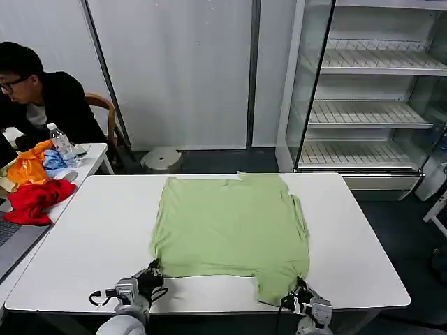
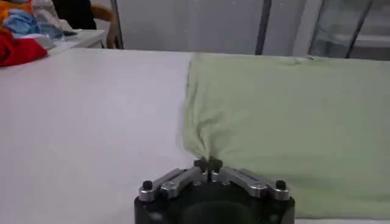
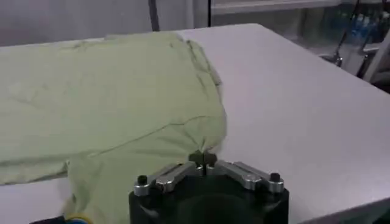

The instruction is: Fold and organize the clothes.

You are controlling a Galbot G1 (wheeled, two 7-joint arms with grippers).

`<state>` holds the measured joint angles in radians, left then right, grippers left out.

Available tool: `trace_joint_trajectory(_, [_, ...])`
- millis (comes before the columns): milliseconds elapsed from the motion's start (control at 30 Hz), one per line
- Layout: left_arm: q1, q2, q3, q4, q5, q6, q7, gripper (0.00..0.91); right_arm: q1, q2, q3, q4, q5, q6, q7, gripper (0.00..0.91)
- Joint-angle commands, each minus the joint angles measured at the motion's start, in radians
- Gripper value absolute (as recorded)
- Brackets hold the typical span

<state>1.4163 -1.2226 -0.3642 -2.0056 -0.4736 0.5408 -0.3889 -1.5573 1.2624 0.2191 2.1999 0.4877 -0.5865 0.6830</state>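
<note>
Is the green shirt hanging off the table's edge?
No, the green shirt lies flat on the white table, both grippers pinching its near corners.

L gripper [image 2: 208, 163] pinched shut on green shirt [image 2: 292, 115] corner, white table [image 2: 91, 122], red cloth [image 2: 18, 50] far off.

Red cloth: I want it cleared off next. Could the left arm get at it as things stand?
Probably not right away: the left end effector is shut on the green shirt at the table's near edge, and the red cloth lies on the side desk.
</note>
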Motion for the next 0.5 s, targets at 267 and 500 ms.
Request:
trace_joint_trajectory(267, [0.068, 0.007, -0.028, -0.183, 0.0, -0.003, -0.003, 0.02, -0.04, -0.003, 0.023, 0.178, -0.076, 0.033, -0.002, 0.0])
trace_joint_trajectory(500, [0.03, 0.007, -0.023, -0.151, 0.001, 0.0, -0.003, 0.02, 0.029, -0.004, 0.04, 0.144, -0.074, 0.023, -0.002, 0.0])
